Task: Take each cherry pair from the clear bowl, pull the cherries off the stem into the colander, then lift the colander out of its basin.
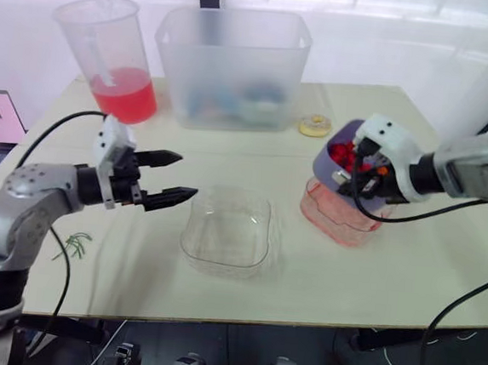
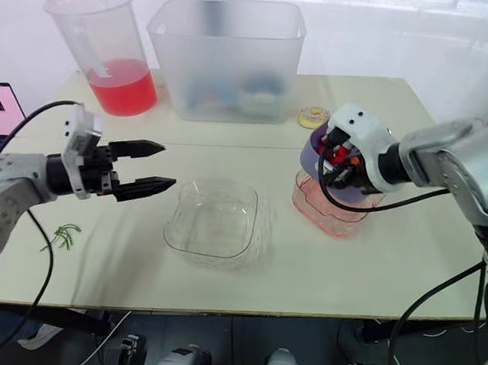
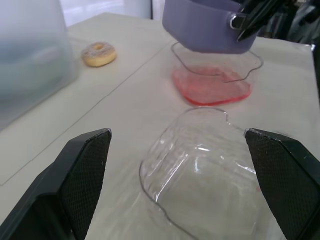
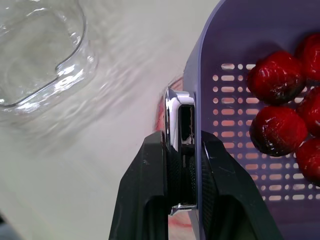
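While the colander [image 3: 200, 27] is held over its basin [image 1: 343, 221], the clear bowl [image 1: 225, 232] is seen mid-counter [image 1: 389, 281].
The colander's wall is clamped by the right gripper [image 4: 182, 140], with red cherries [image 4: 277, 105] inside; it seems raised just clear of the basin, where pink liquid is pooled. The left gripper [image 1: 185, 175] is held wide open beside the bowl. A pitcher [image 1: 110, 51] of red liquid, a frosted bin [image 1: 233, 62] and a doughnut [image 1: 315, 125] are set along the pale counter's back, against a white wall.
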Robot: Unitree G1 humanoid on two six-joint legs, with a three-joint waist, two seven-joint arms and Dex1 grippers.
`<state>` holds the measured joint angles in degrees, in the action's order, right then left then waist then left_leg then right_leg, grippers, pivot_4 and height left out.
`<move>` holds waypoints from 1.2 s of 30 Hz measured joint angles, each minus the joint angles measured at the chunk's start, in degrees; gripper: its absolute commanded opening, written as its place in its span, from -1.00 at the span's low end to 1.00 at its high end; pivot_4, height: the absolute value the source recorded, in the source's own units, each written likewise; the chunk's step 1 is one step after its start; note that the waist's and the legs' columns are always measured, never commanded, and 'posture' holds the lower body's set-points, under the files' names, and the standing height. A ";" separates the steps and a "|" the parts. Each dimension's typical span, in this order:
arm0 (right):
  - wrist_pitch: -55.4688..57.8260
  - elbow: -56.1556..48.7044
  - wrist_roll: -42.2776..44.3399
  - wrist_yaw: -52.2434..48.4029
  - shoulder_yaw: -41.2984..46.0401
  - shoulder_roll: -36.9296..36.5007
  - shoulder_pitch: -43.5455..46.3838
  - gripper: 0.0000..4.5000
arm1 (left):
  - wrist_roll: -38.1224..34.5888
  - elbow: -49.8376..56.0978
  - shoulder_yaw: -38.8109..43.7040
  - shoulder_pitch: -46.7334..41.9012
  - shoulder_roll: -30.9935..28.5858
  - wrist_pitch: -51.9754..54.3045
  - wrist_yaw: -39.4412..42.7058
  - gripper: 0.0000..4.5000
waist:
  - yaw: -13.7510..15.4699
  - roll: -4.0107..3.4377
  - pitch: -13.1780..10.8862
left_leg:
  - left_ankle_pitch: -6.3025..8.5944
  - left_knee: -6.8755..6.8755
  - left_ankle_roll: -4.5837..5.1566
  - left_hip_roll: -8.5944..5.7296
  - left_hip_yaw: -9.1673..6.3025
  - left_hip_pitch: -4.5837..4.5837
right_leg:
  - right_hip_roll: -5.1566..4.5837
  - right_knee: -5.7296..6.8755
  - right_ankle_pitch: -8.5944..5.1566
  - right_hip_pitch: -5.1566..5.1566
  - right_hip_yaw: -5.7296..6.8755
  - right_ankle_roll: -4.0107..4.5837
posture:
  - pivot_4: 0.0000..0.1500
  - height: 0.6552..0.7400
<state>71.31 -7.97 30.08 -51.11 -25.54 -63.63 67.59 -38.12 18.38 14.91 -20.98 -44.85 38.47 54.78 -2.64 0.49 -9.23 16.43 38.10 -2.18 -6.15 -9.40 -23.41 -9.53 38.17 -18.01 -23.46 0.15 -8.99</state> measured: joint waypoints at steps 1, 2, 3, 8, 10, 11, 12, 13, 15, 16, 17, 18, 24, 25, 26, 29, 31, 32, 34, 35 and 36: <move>-3.08 2.48 -2.47 -2.04 -2.32 1.28 1.97 -0.89 | -0.12 0.90 0.82 1.82 -0.03 0.06 -0.59 1.00 | -0.08 0.00 0.00 | 0.00 0.00 0.00 0.01 0.02 0.00 | 0.00 0.00 0.00 -0.01 0.00 0.00 | 1.00 1.00; -7.55 6.54 -5.87 -5.28 -5.39 3.70 4.90 -0.89 | -0.29 2.11 2.17 4.17 0.03 0.25 -1.51 1.00 | -0.35 0.00 0.00 | 0.00 0.00 0.00 0.02 0.03 0.00 | 0.01 0.01 0.00 -0.02 -0.01 0.00 | 1.00 1.00; -12.06 10.27 -9.03 -7.99 -7.85 6.07 7.07 -0.89 | -0.61 3.08 2.93 5.63 0.08 0.56 -2.39 1.00 | -0.39 0.00 0.00 | 0.00 -0.01 0.00 0.02 -0.02 0.00 | 0.01 0.00 0.00 -0.02 0.00 0.00 | 1.00 1.00; -34.49 31.90 -22.54 -19.29 -16.90 18.72 14.71 -0.89 | -1.69 8.21 7.71 11.73 0.12 1.11 -6.15 1.00 | -0.65 0.00 0.00 | 0.00 -0.03 -0.01 -0.03 -0.08 -0.02 | -0.02 0.00 0.00 -0.02 -0.01 0.00 | 1.00 1.00; -43.38 43.16 -27.14 -22.21 -18.25 25.15 17.01 -0.89 | -2.63 11.07 10.53 15.63 0.46 1.53 -8.28 1.00 | -0.94 0.00 0.00 | 0.00 -0.03 -0.01 -0.04 -0.12 -0.03 | -0.01 -0.01 0.00 -0.04 -0.01 0.00 | 1.00 1.00; -46.20 46.65 -28.59 -22.72 -18.40 27.15 17.50 -0.89 | -3.04 12.17 11.35 16.86 0.67 1.84 -9.07 1.00 | -0.99 0.00 0.00 | 0.00 -0.04 -0.02 -0.03 -0.16 -0.04 | -0.01 0.01 0.00 -0.04 0.00 0.01 | 1.00 1.00; -49.42 51.09 -30.21 -23.42 -18.45 29.62 18.14 -0.89 | -3.67 13.56 12.43 18.66 0.75 2.26 -9.99 1.00 | -1.12 0.00 0.00 | 0.00 -0.03 -0.02 -0.02 -0.18 -0.03 | 0.01 0.00 0.00 -0.03 0.01 0.01 | 1.00 1.00; -51.84 54.16 -31.33 -23.96 -18.40 31.34 18.47 -0.89 | -4.02 14.65 13.39 20.10 0.98 2.50 -10.59 1.00 | -1.28 0.00 0.00 | -0.01 -0.06 -0.03 -0.02 -0.18 -0.03 | 0.01 -0.01 0.00 -0.03 0.01 0.01 | 1.00 1.00; -56.37 59.76 -33.48 -25.06 -18.23 34.20 18.67 -0.89 | -5.02 16.76 15.39 22.96 1.31 2.79 -11.96 1.00 | -1.37 0.00 0.00 | -0.01 -0.06 -0.04 -0.02 -0.20 -0.03 | 0.03 -0.01 0.00 -0.03 0.01 0.01 | 1.00 1.00; -58.27 62.78 -34.49 -25.68 -17.82 35.68 18.70 -0.89 | -5.45 17.82 16.57 24.31 1.36 3.08 -12.74 1.00 | -1.43 0.00 0.00 | -0.02 -0.07 -0.05 -0.02 -0.20 -0.03 | 0.03 0.00 0.00 -0.04 0.00 0.01 | 1.00 1.00; -59.84 65.14 -35.29 -26.11 -17.41 36.96 18.69 -0.89 | -6.10 18.64 17.67 25.35 1.36 3.49 -13.44 1.00 | -1.44 -0.02 -0.01 | -0.03 -0.09 -0.07 -0.01 -0.21 -0.02 | 0.03 0.00 0.00 -0.05 0.00 0.02 | 1.00 1.00; -60.81 66.83 -35.86 -26.44 -16.74 38.05 18.71 -0.89 | -6.39 19.21 18.44 26.10 1.28 3.72 -13.99 1.00 | -1.44 -0.02 -0.01 | -0.03 -0.09 -0.08 0.00 -0.20 -0.02 | 0.04 -0.01 0.00 -0.06 0.00 0.02 | 1.00 1.00; -66.13 74.46 -40.71 -27.47 -14.03 43.71 18.76 -0.89 | -9.86 22.91 21.84 28.00 -0.11 5.62 -16.95 1.00 | -1.43 -0.04 -0.01 | -0.04 -0.10 -0.09 -0.02 -0.22 -0.02 | 0.04 0.00 0.00 -0.04 -0.01 0.02 | 1.00 1.00; -66.59 74.95 -41.26 -27.43 -13.87 44.00 18.76 -0.89 | -10.19 23.21 22.16 28.03 -0.22 5.76 -17.31 1.00 | -1.42 -0.04 -0.01 | -0.04 -0.10 -0.09 -0.02 -0.23 -0.02 | 0.04 0.01 0.00 -0.04 -0.01 0.02 | 1.00 1.00; -66.87 75.72 -41.94 -27.34 -13.22 44.43 18.77 -0.89 | -10.75 23.40 22.57 28.17 -0.23 5.97 -17.78 1.00 | -1.44 -0.04 -0.01 | -0.04 -0.10 -0.09 -0.02 -0.23 -0.02 | 0.04 0.01 0.00 -0.05 -0.01 0.02 | 1.00 1.00; -66.97 77.05 -43.33 -27.86 -11.79 44.92 18.76 -0.89 | -11.47 23.71 23.13 29.35 -0.26 6.18 -18.79 1.00 | -1.54 -0.05 -0.01 | -0.04 -0.11 -0.09 -0.01 -0.23 -0.01 | 0.05 0.01 0.00 -0.05 -0.01 0.02 | 1.00 1.00; -66.98 77.36 -44.13 -28.74 -10.85 45.04 18.76 -0.42 | -11.89 23.78 23.86 30.03 -0.26 6.20 -19.09 1.00 | -1.57 -0.06 -0.01 | -0.04 -0.12 -0.09 -0.01 -0.22 -0.01 | 0.06 0.01 0.00 -0.07 -0.02 0.02 | 1.00 1.00; -66.98 77.37 -44.41 -28.88 -10.41 45.09 18.76 -0.26 | -12.04 23.81 24.22 30.20 -0.27 6.20 -19.20 1.00 | -1.57 -0.06 -0.01 | -0.04 -0.12 -0.10 -0.01 -0.22 -0.01 | 0.06 0.01 0.00 -0.07 -0.02 0.03 | 1.00 1.00; -66.68 77.36 -44.61 -29.27 -8.88 45.09 18.78 0.15 | -12.28 23.68 24.26 30.23 -0.86 6.19 -19.43 1.00 | -1.49 -0.07 -0.01 | -0.04 -0.11 -0.10 -0.01 -0.23 -0.01 | 0.06 0.01 0.00 -0.05 -0.02 0.03 | 1.00 1.00; -66.54 77.34 -44.63 -29.59 -8.24 45.07 18.83 0.38 | -12.44 23.26 24.22 30.02 -1.30 6.22 -19.57 1.00 | -1.45 -0.07 -0.01 | -0.04 -0.11 -0.10 -0.01 -0.23 -0.01 | 0.05 0.01 0.00 -0.05 -0.02 0.03 | 1.00 1.00; -66.20 77.33 -44.63 -30.09 -7.49 45.02 19.03 0.59 | -12.44 22.55 24.19 29.46 -1.69 6.24 -19.91 1.00 | -1.43 -0.07 -0.01 | -0.04 -0.11 -0.10 -0.02 -0.23 -0.01 | 0.05 0.01 0.00 -0.05 -0.02 0.03 | 1.00 1.00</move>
<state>5.11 69.36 -14.55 -81.20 -33.03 -18.60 86.61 -50.57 40.93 39.09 8.47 -46.54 44.71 34.87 -4.08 0.42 -9.24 16.40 37.99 -2.28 -6.16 -9.63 -23.42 -9.48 38.17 -18.02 -23.51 0.13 -8.96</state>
